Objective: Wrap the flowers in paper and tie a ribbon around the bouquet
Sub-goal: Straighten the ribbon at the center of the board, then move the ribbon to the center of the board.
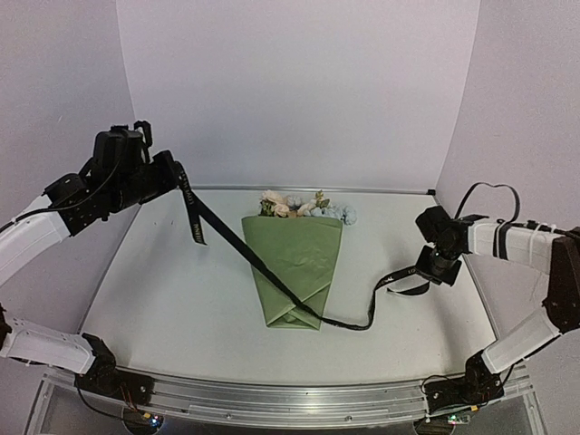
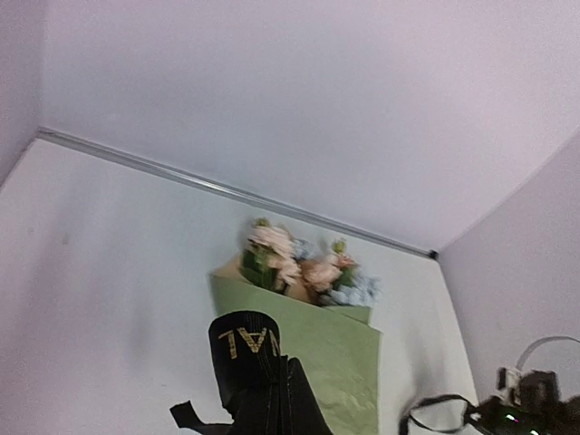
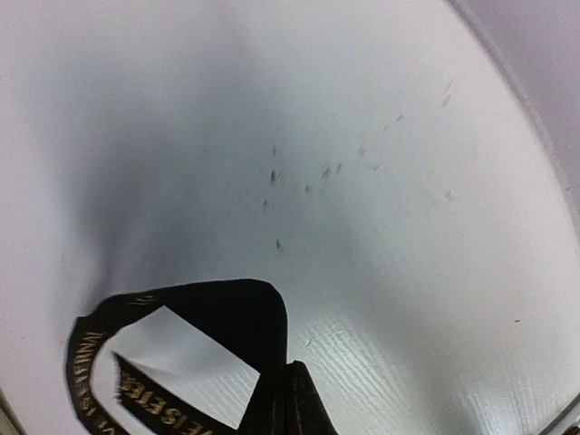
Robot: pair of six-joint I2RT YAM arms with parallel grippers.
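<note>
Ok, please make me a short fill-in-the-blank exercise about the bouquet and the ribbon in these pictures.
1. The bouquet is wrapped in paper of an olive ____ colour.
2. The black ribbon lies ____ the wrapped bouquet, not under it.
3. The left gripper and the right gripper are both ____ on the ribbon, not open.
Missing words: green; over; shut.

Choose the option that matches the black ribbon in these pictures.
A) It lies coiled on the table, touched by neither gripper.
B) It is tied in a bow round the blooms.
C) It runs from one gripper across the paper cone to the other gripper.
C: the ribbon slants down from the raised left gripper, crosses the bouquet near its narrow end, and loops over to the right gripper; both grippers are shut on it.
</note>
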